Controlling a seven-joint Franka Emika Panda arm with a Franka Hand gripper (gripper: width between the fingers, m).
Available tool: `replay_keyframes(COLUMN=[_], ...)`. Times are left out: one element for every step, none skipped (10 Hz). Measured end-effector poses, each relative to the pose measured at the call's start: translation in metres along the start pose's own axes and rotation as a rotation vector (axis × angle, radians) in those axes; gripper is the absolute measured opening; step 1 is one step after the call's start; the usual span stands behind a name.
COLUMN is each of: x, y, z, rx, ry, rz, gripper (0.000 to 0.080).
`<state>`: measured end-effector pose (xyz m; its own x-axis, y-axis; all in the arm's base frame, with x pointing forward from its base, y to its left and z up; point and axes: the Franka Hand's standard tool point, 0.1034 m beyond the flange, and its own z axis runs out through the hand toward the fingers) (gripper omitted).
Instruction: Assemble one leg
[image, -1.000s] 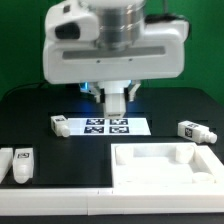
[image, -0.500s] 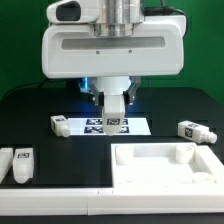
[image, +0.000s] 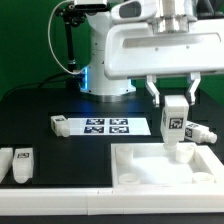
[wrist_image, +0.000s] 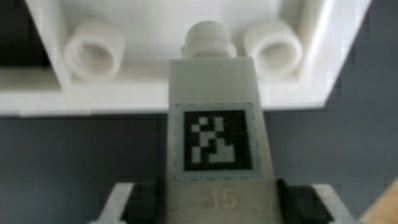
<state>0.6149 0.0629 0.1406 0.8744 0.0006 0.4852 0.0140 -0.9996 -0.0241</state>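
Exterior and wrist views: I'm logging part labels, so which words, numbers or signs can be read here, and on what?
No word reads clearly.
Leg in the gripper: black-and-white tag, pattern only; faint marks under it in the wrist view read 15.
Marker board: tags, patterns only.
Loose legs: tags too small to make out.

One leg (image: 175, 122) up, vertical.
You see a sm white block w/ b&w tag, peg end down, at the panel's (image: 150, 168) far corner, exterior view's right.
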Motion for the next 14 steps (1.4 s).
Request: replay_keyframes(x=[-0.001, -0.005, -0.002, -0.002, -0.007, -0.009, -0.01, -0.009, -0.009, -0.01, -0.01, -0.009, -0.006, -0.007], y=[0.001, 0.001, 0.001, -0.002, -0.014, -0.031, -0.038, -0.04, -0.045, -0.048, -0.048, -0.048, -0.047, -0.05], z=[0.001, 0.004, 0.004, 0.009, 0.017, 0.024, 0.029, 0.034, 0.036, 0.038, 0.038, 0.039, 0.041, 0.044], rx=[-0.007, -0.007, -0.008, -0.01, -0.002, 0.006, 0.008, 0.009, 0.013, 0.016, 0.015, 0.013, 0.013, 0.014], ry=[0.069, 0.051, 0.076, 0.121, 0.123, 0.122, 0.122, 0.121, 0.122, 0.121, 0.132, 0.139, 0.144, 0.141], rz=[-0.004, -0.005, -0.008, -0.017, -0.015, -0.005, -0.007, -0.01, -0.013, -0.018, -0.02, -0.021, -0.022, -0.025], gripper=[0.0286, 0.0286, 0.0286, 0.0286, 0.0286, 0.0286, 0.0286, 0.0286, 0.0286, 0.0286, 0.0287, 0.0287, 0.0287, 0.0287])
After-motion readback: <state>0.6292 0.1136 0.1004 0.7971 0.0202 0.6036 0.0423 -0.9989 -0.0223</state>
